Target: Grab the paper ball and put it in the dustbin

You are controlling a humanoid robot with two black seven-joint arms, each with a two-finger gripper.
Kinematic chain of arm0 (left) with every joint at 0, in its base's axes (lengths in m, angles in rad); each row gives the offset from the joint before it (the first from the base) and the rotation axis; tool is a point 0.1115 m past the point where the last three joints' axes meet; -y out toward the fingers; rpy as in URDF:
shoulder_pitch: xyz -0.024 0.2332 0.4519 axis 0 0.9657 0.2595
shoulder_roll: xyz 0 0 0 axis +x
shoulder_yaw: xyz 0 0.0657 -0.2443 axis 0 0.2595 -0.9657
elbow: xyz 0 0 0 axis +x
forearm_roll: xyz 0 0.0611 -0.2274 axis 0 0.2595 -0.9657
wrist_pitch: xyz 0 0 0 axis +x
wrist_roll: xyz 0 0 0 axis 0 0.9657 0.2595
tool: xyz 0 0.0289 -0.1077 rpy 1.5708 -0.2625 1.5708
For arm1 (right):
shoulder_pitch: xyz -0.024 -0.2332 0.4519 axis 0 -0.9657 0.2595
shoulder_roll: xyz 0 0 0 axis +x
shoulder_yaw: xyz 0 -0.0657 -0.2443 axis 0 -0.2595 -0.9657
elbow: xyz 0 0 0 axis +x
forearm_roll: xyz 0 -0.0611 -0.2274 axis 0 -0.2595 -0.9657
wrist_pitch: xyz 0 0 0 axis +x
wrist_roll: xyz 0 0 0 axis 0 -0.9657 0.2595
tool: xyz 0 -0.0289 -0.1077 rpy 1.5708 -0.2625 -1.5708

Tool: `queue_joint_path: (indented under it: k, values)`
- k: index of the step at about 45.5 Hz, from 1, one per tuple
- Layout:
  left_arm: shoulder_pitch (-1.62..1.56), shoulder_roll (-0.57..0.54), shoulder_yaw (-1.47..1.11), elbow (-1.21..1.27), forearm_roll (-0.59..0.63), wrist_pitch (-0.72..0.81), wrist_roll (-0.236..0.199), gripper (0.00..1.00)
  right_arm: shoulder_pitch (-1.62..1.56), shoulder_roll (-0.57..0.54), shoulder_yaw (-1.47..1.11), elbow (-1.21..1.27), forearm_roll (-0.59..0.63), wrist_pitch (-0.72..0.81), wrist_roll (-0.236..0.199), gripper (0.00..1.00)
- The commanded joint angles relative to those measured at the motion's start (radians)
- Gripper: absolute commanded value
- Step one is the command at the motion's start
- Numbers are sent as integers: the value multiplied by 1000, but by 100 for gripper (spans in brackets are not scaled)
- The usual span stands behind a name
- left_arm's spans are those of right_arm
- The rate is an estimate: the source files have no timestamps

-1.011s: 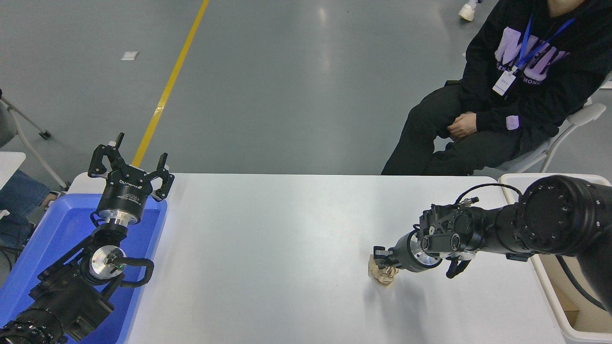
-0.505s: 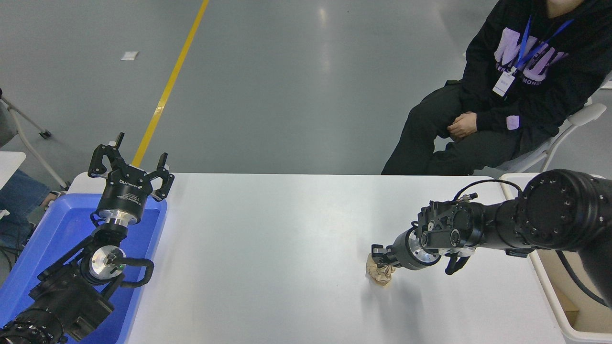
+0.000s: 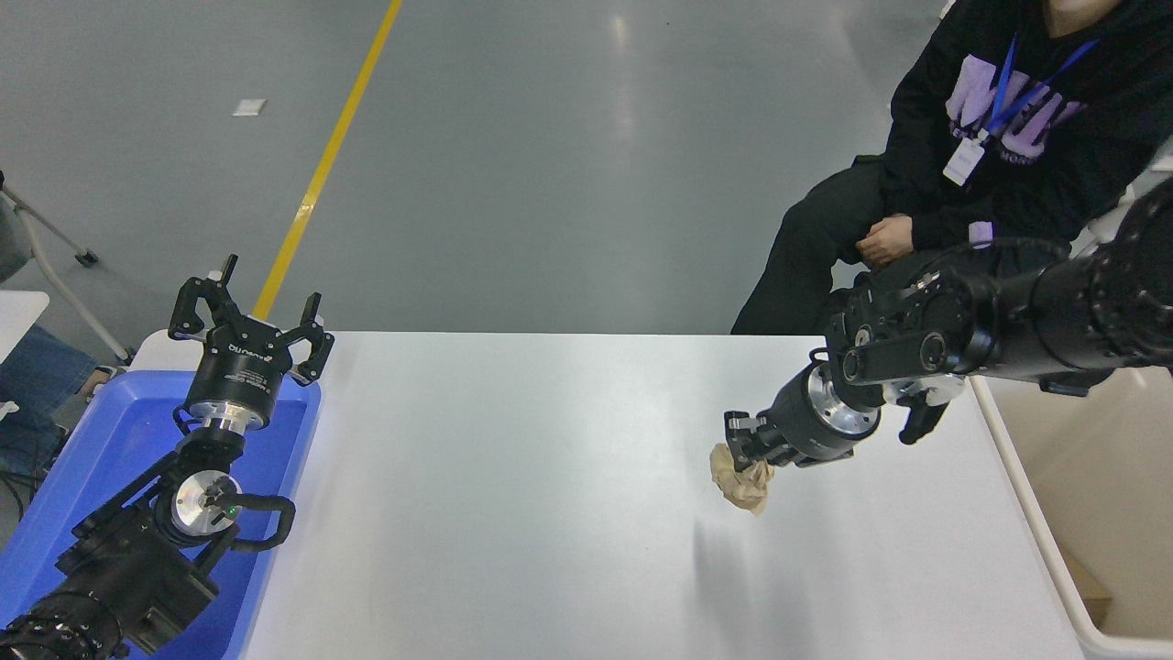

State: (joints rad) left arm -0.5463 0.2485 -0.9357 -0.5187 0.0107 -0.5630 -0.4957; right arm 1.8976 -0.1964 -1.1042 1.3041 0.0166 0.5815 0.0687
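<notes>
From where I stood, the right claw (image 3: 750, 451) was pinching the paper ball (image 3: 743, 484) by its upper edge, and the crumpled brown lump hung below the fingertips, clear of the white desk (image 3: 550, 477), with a faint shadow on the surface beneath it. The dustbin (image 3: 1026, 513) stood at the desk's right end, its thick white rim just beside the edge and its cream inner walls open to the top; the arm's elbow reached across above it. The left claw (image 3: 249, 321) was parked with its fingers spread over the blue tray (image 3: 55, 513) at the far left, well apart from all this.

The step in hand looked to me like the carry. The grip seemed shallow, on a fold of paper and not around the bulk, so I judged a slow, even sweep to the right would serve best, with no jerks that might tear the fold free. The ball needed enough height to pass over the rim without brushing it. Letting go only once the ball hung well inside the walls seemed wise, since light paper can bounce off an edge. A person (image 3: 962, 183) sat beyond the desk's far side, clear of the path.
</notes>
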Motion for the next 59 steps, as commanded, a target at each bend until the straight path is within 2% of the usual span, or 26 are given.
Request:
queue_joint_path:
  k: [1,20,43,51,59]
  values:
    - [0,0,0,0,0,0,-1,98,257,-97,-26,83,57,204,2,0]
    - [0,0,0,0,-1,0,0,98,586,-153,-80,142,63,204,0,0]
    - [2,0,0,0,-3,0,-1,98,595,-163,-164,144,108,204,0,0]
    - [5,2,-2,0,-5,0,-3,98,592,-236,-279,135,99,204,-3,0]
    - [6,2,-2,0,-5,2,-3,98,433,-428,-439,-17,13,204,-7,0]
